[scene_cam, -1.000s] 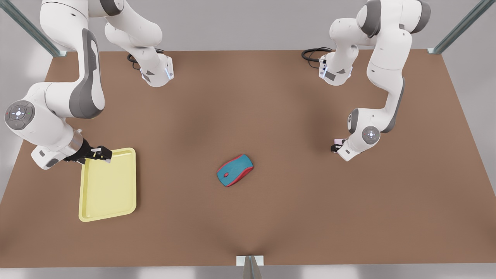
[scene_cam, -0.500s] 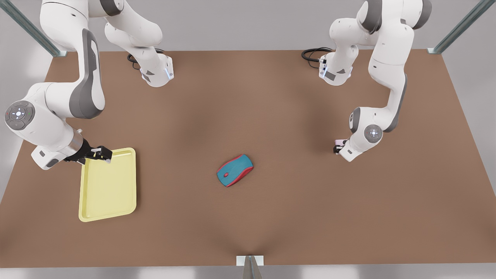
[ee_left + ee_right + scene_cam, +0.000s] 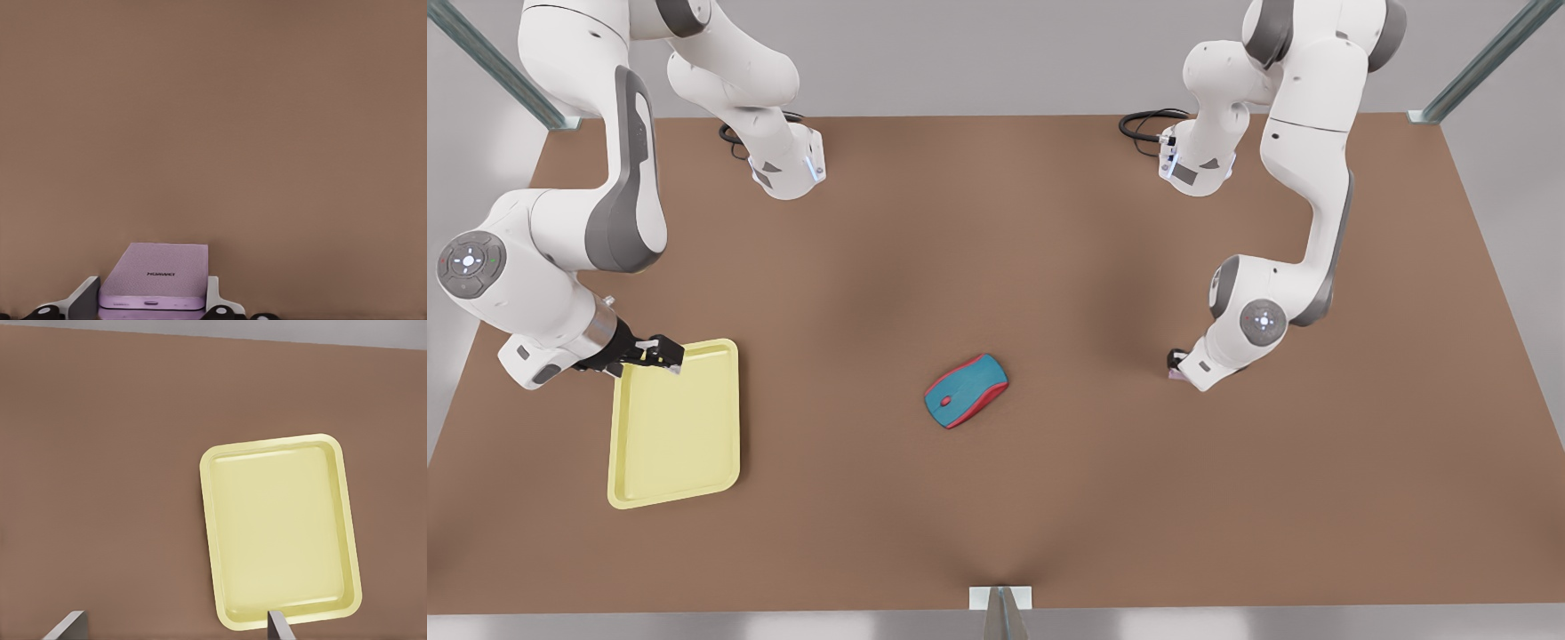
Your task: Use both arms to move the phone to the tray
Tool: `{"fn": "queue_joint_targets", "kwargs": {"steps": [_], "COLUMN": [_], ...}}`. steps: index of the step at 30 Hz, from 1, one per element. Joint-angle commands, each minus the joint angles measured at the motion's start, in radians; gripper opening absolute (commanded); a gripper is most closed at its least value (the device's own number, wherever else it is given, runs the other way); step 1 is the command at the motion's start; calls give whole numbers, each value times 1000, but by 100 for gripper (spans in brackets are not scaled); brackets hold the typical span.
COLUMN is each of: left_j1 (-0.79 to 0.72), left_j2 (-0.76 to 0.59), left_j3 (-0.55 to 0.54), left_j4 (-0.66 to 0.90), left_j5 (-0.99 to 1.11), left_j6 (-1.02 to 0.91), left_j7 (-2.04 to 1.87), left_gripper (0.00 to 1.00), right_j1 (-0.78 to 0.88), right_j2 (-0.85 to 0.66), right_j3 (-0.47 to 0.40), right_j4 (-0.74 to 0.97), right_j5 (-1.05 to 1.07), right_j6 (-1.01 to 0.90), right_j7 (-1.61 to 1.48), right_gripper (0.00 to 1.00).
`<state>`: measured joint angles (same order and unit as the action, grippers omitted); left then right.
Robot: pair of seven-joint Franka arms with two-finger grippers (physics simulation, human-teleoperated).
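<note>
Brown table (image 3: 1049, 498): left gripper (image 3: 153, 308) clamped on phone (image 3: 157, 275), carry step underway, next needs transit w/ handoff toward tray (image 3: 674, 425); right gripper (image 3: 175, 625) fingers apart at tray's corner.

My front camera looks steeply down on the whole table (image 3: 1049, 267). Each wrist camera looks close along it; the right shares the tray (image 3: 280, 533).

A teal and red computer mouse (image 3: 967, 390) lies slantwise on the brown table (image 3: 1049, 498), about midway between its side edges and somewhat nearer the near edge. Black cables (image 3: 1144, 124) coil at the far edge.
</note>
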<state>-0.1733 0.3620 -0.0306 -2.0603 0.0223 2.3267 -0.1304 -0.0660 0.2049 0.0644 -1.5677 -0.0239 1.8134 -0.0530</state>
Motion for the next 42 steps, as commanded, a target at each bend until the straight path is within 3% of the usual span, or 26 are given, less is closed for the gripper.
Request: {"fn": "queue_joint_targets", "kwargs": {"steps": [1, 6, 8, 12, 14, 20, 25, 29, 35, 36, 37, 42], "left_j1": [0, -46, -132, -176, -235, -514, -627, -687, -710, -716, -716, -697], "left_j2": [0, 2, 2, 55, 94, 347, 557, 683, 738, 742, 742, 701], "left_j3": [0, 0, -2, -170, -190, -186, -172, -146, -147, -146, -140, -154], "left_j4": [3, 89, 173, 322, 390, 785, 1100, 1181, 1189, 1191, 1191, 1191], "left_j5": [-4, -2, -13, -25, -27, -41, -33, -25, -24, -22, -22, -38], "left_j6": [-47, -136, -230, -283, -287, -340, -326, -170, -32, -32, -23, -59], "left_j7": [-95, -164, -296, -610, -721, -1043, -1061, -1052, -1057, -1055, -1051, -1060], "left_gripper": [77, 77, 77, 77, 77, 77, 77, 78, 79, 86, 100, 100], "right_j1": [0, 2, 0, 2, 9, 9, 9, 8, 5, 6, 5, 0], "right_j2": [-1, 2, 4, 2, 2, 4, 4, 4, 8, 8, 10, 64], "right_j3": [0, 0, 0, 0, 0, 2, 2, 2, 2, 2, 0, -3], "right_j4": [1, 6, 6, 9, 9, 17, 20, 20, 20, 20, 20, 37], "right_j5": [1, 1, 1, -2, -2, -8, -8, -8, -7, -7, -7, -16], "right_j6": [0, 0, 0, -9, -9, 0, -3, -5, -5, -5, -6, -13], "right_j7": [-2, -2, -2, 1, 10, 4, 5, 4, 7, 7, 5, 4], "right_gripper": [100, 100, 100, 100, 100, 100, 100, 100, 100, 100, 100, 100]}}
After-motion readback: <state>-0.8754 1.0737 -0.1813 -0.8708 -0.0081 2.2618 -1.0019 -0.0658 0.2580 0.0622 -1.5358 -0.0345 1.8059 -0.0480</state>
